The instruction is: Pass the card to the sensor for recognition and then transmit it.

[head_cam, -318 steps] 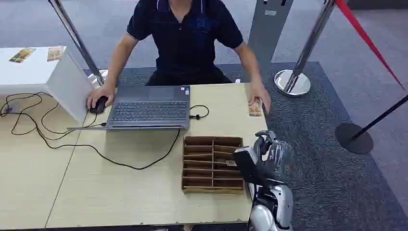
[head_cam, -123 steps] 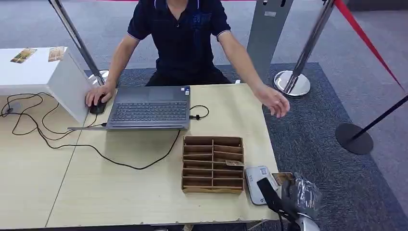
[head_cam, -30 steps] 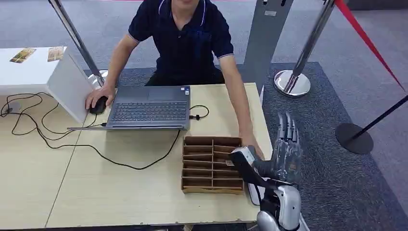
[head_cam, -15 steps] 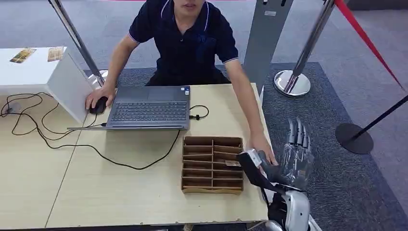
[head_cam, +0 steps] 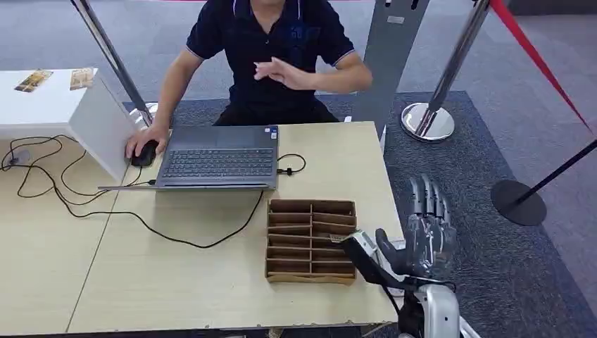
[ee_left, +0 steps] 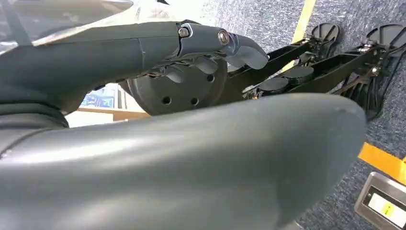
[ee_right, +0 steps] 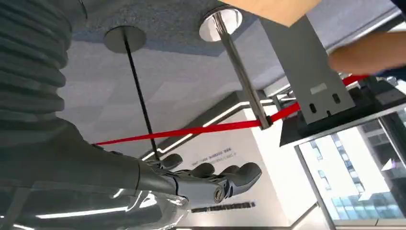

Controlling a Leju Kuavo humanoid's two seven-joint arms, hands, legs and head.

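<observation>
My right hand (head_cam: 425,236) is raised over the table's right front corner. Its fingers (head_cam: 426,197) tilt up and away, spread, with nothing in them. In the right wrist view the same hand (ee_right: 196,184) is stretched out and bare. A sliver of the white card sensor (head_cam: 398,246) lies on the table behind that hand, mostly hidden. The person's hand (head_cam: 280,72) is lifted in front of the chest; I cannot make out a card in it. My left hand (ee_left: 206,43) hangs low, fingers loosely extended and holding nothing.
A brown slotted card organizer (head_cam: 310,241) sits just left of my right hand. The laptop (head_cam: 220,160), a mouse under the person's other hand (head_cam: 144,151) and cables lie further back. Stanchions (head_cam: 431,120) with a red belt stand to the right.
The person's hand, beside my right hand half a second ago, has pulled back up to the chest. My right hand has opened wider and risen slightly.
</observation>
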